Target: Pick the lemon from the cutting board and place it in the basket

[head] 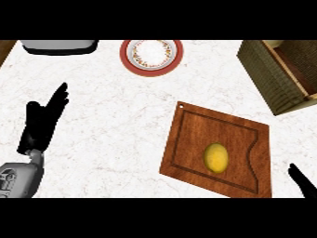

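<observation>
White marble-like counter, smooth with faint veins. Right of the matt black left hand, a cutting board of dark, polished-looking wood bears a smooth yellow lemon. Farther right, the basket looks coarsely woven.

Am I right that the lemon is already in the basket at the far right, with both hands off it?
Not quite. In the head view the lemon lies on the cutting board, not in the basket at the far right. Both hands are off it: the left hand is open at the left, the right hand at the lower right.
</observation>
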